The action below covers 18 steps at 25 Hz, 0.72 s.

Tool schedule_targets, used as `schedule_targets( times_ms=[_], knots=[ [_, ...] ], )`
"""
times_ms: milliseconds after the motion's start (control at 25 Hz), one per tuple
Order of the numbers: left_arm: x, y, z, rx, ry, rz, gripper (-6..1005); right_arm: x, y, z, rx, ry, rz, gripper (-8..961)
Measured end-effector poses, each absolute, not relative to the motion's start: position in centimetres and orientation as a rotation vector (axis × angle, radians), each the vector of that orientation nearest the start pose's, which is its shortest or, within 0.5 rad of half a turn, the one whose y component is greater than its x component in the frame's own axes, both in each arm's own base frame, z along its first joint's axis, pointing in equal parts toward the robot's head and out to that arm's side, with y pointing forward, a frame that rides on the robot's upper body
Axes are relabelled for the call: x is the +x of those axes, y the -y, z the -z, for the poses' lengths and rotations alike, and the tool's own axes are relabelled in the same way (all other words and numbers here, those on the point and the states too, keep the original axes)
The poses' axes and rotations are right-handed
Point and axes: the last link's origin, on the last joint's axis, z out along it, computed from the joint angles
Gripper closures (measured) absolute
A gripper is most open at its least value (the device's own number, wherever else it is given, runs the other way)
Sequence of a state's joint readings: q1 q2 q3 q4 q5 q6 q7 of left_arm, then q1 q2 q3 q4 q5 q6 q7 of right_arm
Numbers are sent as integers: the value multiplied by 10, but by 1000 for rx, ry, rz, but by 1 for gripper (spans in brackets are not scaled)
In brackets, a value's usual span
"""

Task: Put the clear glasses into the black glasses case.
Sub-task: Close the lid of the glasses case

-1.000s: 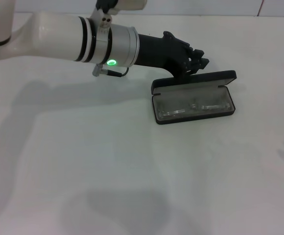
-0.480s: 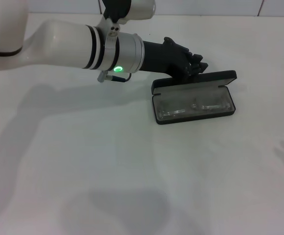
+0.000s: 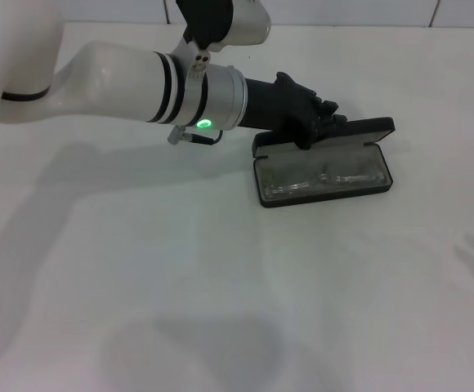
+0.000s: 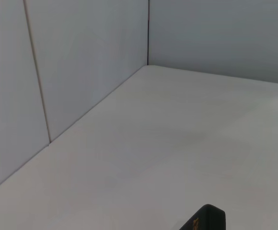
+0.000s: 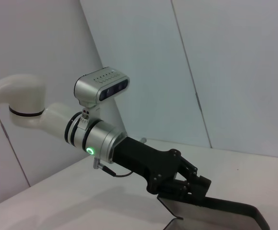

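Bright, even light from above, soft grey arm shadows on the plain white table [image 3: 221, 269] toward its left edge and near edge, weak glare inside the open flat black hinged case [image 3: 323, 175], mild blur overall

White left arm [image 3: 114, 77] with black bands; silver wrist collar lit green; black gripper [image 3: 323, 118]; silver camera housing.

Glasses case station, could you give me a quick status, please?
Left gripper at the lid of the open black glasses case. Clear glasses lying inside. Right gripper out of view. No obstruction seen.
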State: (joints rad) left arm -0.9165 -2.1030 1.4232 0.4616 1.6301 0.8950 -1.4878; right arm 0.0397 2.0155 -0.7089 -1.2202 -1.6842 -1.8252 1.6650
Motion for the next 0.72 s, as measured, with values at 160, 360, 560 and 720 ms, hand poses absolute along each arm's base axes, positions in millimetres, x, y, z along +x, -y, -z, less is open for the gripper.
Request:
schedule_targets(
  times_ms=[160,360,560,720],
  knots=[
    [-137,-410,107,-2806,350,340,805,302,-220,-125,-2494,-719,-737,736],
    [-139,-409,108,-2809,359,335,806,302,-220,-124,-2493,-715,-751,736],
    [-139,-404,113,-2843,332,302,806,302,-221,-123,-2492,-713,-764,736],
    [-140,-401,116,-2860,328,284,806,302,-222,-122,-2492,-718,-774,735]
  ],
)
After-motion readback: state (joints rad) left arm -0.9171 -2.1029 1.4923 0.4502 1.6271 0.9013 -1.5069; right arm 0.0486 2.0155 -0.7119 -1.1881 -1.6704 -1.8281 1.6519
